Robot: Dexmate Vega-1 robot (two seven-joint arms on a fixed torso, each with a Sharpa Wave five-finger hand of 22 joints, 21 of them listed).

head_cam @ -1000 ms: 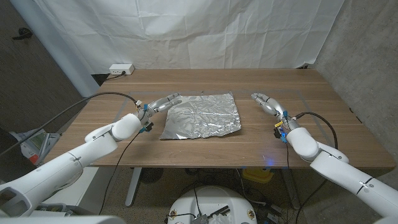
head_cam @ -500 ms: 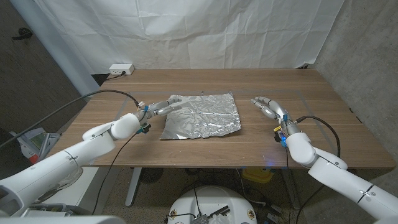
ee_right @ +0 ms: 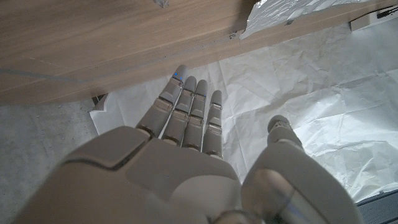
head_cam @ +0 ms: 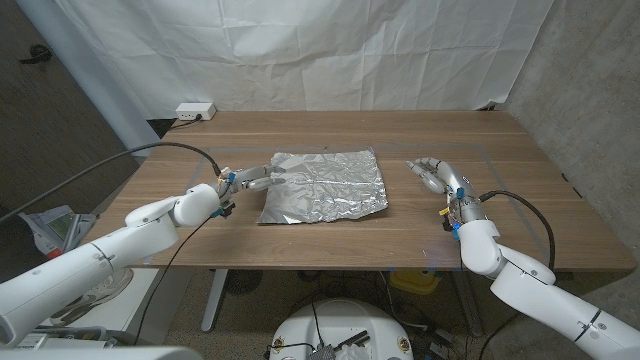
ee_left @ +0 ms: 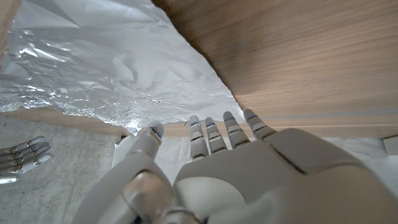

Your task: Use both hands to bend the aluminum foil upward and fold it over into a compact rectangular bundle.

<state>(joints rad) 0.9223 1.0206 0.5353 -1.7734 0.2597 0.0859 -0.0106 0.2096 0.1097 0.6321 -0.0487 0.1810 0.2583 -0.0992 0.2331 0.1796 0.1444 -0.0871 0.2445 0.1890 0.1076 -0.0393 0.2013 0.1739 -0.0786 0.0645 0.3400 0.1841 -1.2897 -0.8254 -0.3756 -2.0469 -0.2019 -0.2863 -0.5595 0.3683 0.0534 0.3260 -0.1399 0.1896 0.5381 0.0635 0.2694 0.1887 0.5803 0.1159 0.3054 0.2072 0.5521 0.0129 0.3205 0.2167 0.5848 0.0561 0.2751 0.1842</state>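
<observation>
Wooden table (head_cam: 520, 215): foil (head_cam: 325, 185) btwn hands, left fingers (head_cam: 272, 180) at edge.

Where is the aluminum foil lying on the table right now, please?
In the head view the aluminum foil lies spread near the middle of the wooden table, between the left hand at its left edge and the right hand, which is apart from it.

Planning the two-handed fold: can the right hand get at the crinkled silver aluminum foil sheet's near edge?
Probably yes: the right hand hovers open beside the crinkled silver aluminum foil sheet, with only bare wooden table between them.
</observation>
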